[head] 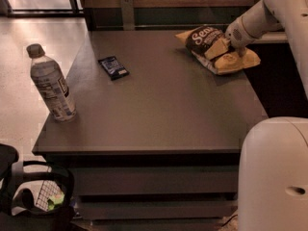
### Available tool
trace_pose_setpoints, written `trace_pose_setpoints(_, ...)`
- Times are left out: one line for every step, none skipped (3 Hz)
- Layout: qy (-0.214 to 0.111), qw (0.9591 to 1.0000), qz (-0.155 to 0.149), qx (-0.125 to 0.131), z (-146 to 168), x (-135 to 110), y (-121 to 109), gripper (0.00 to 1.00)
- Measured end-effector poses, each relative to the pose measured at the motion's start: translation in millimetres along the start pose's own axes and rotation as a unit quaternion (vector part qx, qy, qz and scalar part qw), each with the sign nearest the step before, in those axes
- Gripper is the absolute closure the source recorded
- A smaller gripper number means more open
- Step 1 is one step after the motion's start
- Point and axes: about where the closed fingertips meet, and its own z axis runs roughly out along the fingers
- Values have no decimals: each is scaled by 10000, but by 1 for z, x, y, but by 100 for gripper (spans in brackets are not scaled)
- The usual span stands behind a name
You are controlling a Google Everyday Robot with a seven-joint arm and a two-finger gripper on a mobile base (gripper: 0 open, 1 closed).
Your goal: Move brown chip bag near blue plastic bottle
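A dark-blue packet lies on the bench between the blue plastic bottle and the brown chip bag, which slants far-left to near-right under the tool, whose grip cannot be told.

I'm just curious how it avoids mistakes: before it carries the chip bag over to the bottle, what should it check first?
1. Gripper at the bag, far right corner of the table: ok.
2. Bag firmly held: cannot tell.
3. Bottle upright, at the near left edge: ok.
4. Straight route clear: not ok; a packet lies between, though lifting over would likely avoid it.
5. Bare table beside the bottle for the bag: ok.
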Motion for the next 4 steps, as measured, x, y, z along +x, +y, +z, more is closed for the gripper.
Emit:
trace_pose_setpoints(0,10000,1,0,0,0,0,100)
trace_pose_setpoints(-76,9999,-1,137,-12,-5,-5,100)
trace_pose_setpoints(-183,9992,-79,348,-32,-16,-9,100)
trace_pose_setpoints(-365,9977,-250,510,-59,-28,-7,100)
